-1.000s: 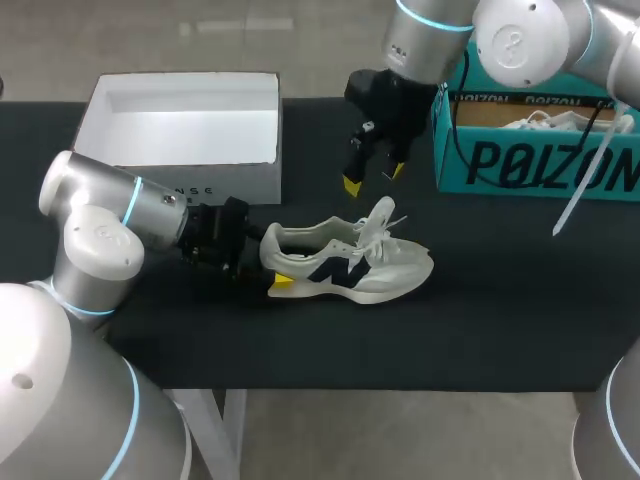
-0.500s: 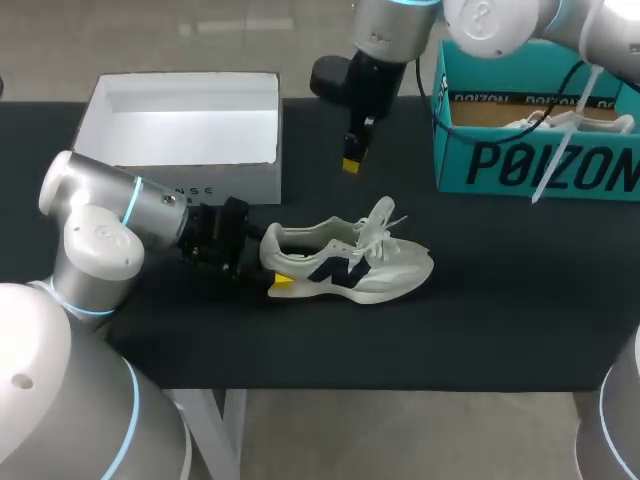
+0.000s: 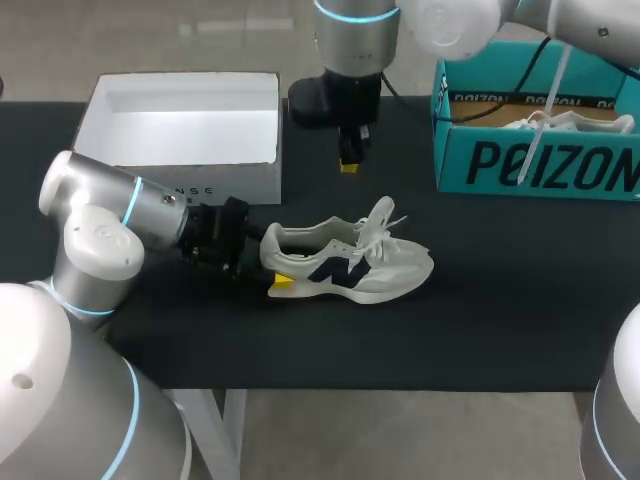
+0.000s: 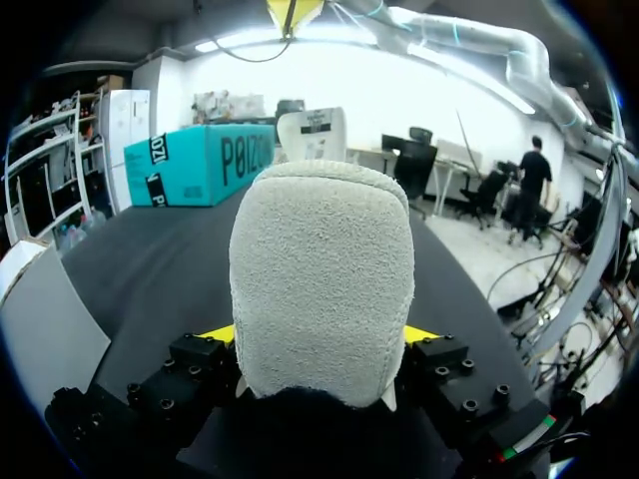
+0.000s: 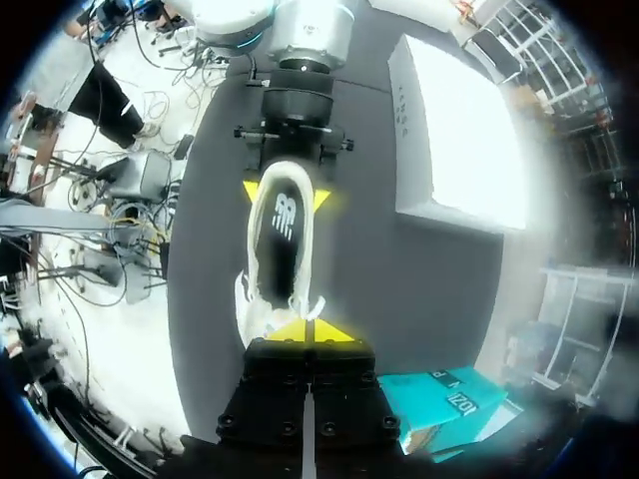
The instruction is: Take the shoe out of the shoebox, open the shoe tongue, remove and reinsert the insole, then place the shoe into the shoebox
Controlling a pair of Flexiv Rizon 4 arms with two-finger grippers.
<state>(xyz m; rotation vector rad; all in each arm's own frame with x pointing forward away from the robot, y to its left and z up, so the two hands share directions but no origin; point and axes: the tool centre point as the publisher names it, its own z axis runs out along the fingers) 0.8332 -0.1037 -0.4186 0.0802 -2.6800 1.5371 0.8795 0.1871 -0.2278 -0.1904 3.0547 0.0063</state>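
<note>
Shoe [image 3: 345, 262] sits mid table [image 3: 500, 320], left pincer [image 4: 318, 337] clamped on its heel [image 4: 319, 269], so the closed, empty right pincer [image 3: 349, 160] near the far edge should open and drop gently onto the tongue [image 3: 372, 232].

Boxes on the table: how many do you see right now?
2. The white shoebox stands open at the table's back left; the teal box sits at the back right, also open, with something white inside. None seems hidden.

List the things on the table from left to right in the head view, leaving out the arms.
white shoebox → shoe → teal box
</note>
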